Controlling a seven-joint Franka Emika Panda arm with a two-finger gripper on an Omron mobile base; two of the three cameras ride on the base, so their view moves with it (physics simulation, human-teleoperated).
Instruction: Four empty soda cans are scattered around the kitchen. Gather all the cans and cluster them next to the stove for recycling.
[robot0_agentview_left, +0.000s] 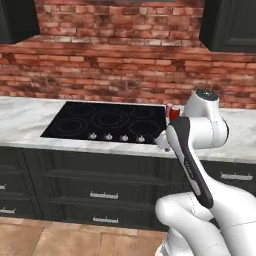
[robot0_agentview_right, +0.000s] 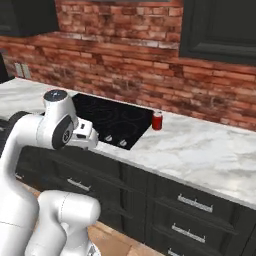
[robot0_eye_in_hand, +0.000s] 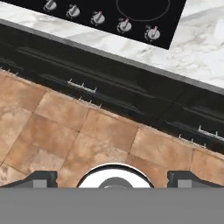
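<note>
Left base view runs, from left to right, across a pale marble counter (robot0_agentview_left: 25, 117), then the black stove (robot0_agentview_left: 107, 121) set flush into it with a row of silver knobs (robot0_agentview_left: 116, 136) along its front edge, then two soda cans, a pinkish one and a red one, standing upright on the marble just beside the stove's right rear corner. The robot's white upper arm rises in front of the cans and hides only a lower part of them from this side. A brick wall (robot0_agentview_left: 115, 70) backs the counter, with dark drawers (robot0_agentview_left: 100, 190) below.

Right base view shows a red can (robot0_agentview_right: 157, 120) unobstructed, upright, close to the stove's (robot0_agentview_right: 112, 125) right edge, with open marble stretching to its right.

Hand view looks down on brown floor tiles (robot0_eye_in_hand: 87, 135), the drawer fronts and the knobs; the gripper (robot0_eye_in_hand: 114, 179) has its fingertips (robot0_eye_in_hand: 41, 178) spread wide apart, holding nothing.
</note>
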